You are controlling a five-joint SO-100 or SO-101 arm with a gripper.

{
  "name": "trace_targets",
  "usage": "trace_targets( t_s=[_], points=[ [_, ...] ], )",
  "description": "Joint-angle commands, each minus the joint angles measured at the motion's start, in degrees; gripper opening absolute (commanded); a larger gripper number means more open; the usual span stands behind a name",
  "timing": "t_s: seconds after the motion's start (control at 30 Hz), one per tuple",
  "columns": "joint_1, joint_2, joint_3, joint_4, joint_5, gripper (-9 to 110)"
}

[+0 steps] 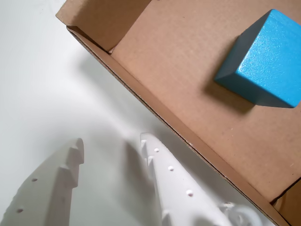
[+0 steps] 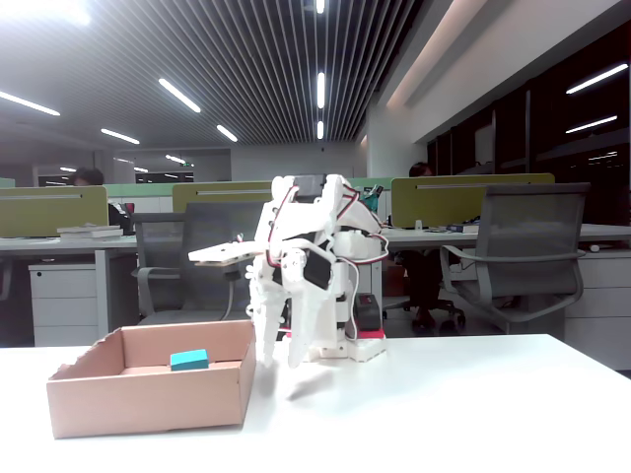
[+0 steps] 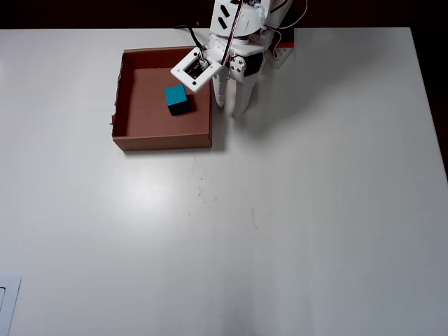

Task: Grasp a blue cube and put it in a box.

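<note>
Already we see the blue cube (image 3: 176,98) resting inside the box (image 3: 127,137); our end effector (image 1: 113,148) hangs spread and empty over the desk (image 3: 315,210) beside it. We judge the cube light, rigid, best pinched across opposite flat faces.

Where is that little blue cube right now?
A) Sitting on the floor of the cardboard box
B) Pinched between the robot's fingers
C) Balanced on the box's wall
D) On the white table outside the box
A: the blue cube rests on the floor of the box, while the open gripper is empty beside the box, over the table.
</note>
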Motion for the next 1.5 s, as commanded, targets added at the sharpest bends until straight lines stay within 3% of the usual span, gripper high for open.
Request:
trace_targets(
  t_s=[0.0,1.47],
  points=[
    [0.18,0.26,-0.44,-0.53,-0.09,16],
    [0.0,0.26,-0.44,-0.18,-0.26,24]
  ],
)
